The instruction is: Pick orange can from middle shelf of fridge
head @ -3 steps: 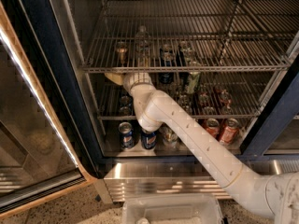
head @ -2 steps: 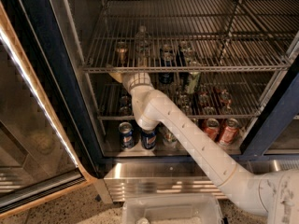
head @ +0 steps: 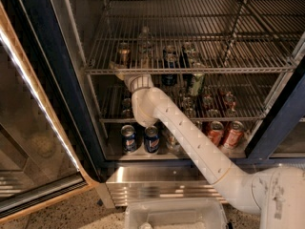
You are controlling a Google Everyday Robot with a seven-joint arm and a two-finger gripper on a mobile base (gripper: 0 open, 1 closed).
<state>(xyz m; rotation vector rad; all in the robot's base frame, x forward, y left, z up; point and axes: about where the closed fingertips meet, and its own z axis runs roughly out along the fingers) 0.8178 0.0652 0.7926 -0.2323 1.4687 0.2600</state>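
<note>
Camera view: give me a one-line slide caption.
Robot arm reaches into the fridge, gripper past the middle shelf front rail near the orange can.

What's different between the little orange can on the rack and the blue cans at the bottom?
The orange can is amber and slim; the blue cans are dark blue and look bigger. The orange can stands on the wire shelf, with the gripper past its front rail; the blue cans sit on the lowest level. All stand upright with silver lids.

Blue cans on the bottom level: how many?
At least 3: the left blue can and the right blue can, side by side at front left, and more behind the left one; the arm may hide more. The gripper is at the middle shelf.
</note>
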